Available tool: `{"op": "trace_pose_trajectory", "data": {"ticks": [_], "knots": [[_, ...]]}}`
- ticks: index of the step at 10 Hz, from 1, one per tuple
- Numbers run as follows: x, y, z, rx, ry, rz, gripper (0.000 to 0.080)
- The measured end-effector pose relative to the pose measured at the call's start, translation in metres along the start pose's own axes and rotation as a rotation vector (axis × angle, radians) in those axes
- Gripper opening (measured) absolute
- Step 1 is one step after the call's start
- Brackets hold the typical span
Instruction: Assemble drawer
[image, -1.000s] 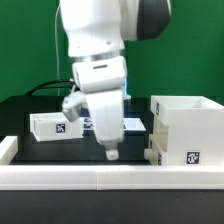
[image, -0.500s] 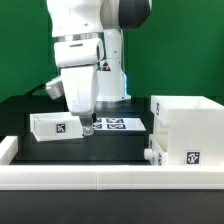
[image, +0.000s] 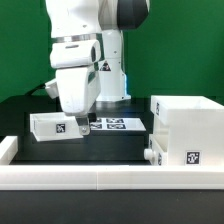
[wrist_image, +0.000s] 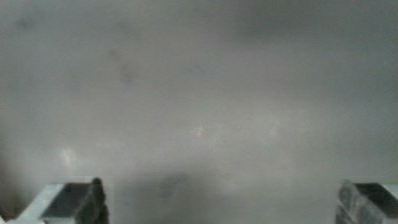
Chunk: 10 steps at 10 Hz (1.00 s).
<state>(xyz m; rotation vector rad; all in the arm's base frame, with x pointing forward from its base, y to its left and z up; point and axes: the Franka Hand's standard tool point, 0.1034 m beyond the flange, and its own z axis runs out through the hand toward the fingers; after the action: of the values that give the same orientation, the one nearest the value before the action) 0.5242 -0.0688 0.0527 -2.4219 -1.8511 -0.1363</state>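
A small open-topped white box (image: 52, 126) with a square tag stands on the black table at the exterior view's left. My gripper (image: 82, 127) hangs right beside that box's right end, low over the table; whether it touches the box I cannot tell. The large white cube-like case (image: 186, 128) stands at the exterior view's right, with a tag on its front and a small white part (image: 151, 156) against its lower left side. In the wrist view the gripper (wrist_image: 221, 196) is open and empty, its fingertips (wrist_image: 71, 202) wide apart over a blurred grey surface.
The marker board (image: 118, 124) lies flat behind the gripper, between the small box and the case. A low white border rail (image: 100, 178) runs along the front edge of the table. The arm's body towers over the left half.
The arm has swung from the middle front of the table to the exterior view's left, ending beside the small box. Over the last half second it has barely moved.
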Motion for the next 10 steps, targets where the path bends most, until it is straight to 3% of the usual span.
{"op": "trace_pose_trajectory", "data": {"ticks": [1,2,3,5,6,10], "knots": [[-0.006,-0.001,0.001,-0.012,0.007,0.136,0.0649],[-0.016,-0.007,-0.001,-0.040,0.008,0.264,0.0649],[-0.024,-0.018,-0.003,-0.053,0.006,0.362,0.0649],[-0.032,-0.034,-0.004,-0.038,0.005,0.600,0.0649],[-0.032,-0.034,-0.003,-0.024,0.006,0.635,0.0649],[-0.029,-0.034,-0.002,-0.022,0.014,0.874,0.0649]]}}
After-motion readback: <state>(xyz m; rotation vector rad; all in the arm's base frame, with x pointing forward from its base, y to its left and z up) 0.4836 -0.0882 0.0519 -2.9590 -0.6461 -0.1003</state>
